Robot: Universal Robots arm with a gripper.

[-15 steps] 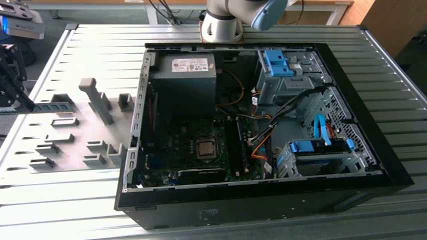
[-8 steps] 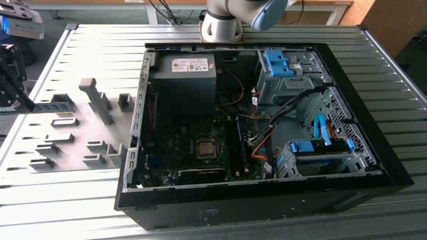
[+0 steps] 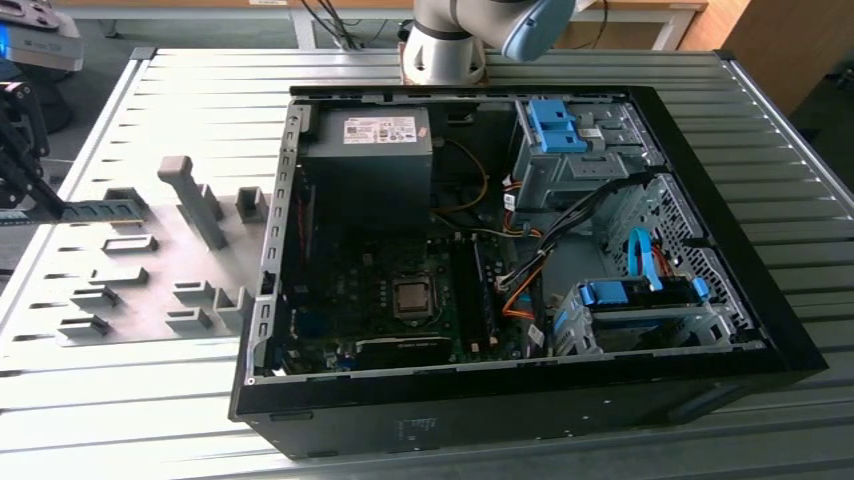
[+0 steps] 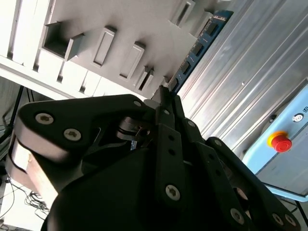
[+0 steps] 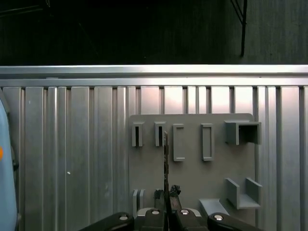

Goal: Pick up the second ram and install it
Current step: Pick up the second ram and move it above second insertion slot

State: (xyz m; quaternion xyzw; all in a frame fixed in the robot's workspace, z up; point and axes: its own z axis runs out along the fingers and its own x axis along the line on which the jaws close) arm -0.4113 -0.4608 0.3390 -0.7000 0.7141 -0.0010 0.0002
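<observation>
1. In the exterior view, an open computer case [image 3: 534, 400] lies on its side on a ribbed metal tabletop [image 3: 200, 90]. A grey holder board [image 3: 147, 285] with raised blocks sits at nine o'clock from the case.
2. The tool [image 3: 51, 208] is at the board's far edge, at about nine o'clock in that view and well apart from the case.
3. Its fingers are pinched together around the middle of the second ram [image 3: 107, 211]. The thin blue stick points out from the tool towards three o'clock, roughly level.
4. In the second wrist view, the tool [image 4: 165, 96] narrows to a point, with the second ram [image 4: 197, 48] reaching away over the board's edge.
5. In the first wrist view, the second ram [image 5: 166, 159] appears edge-on as a thin upright line above the tool [image 5: 167, 204].
6. The stick is fully clear of its holder.
7. My judgement: the grip is around the middle, so the stick is less likely to pivot. A straight, slow move with the board level would avoid snagging the grey blocks.
</observation>
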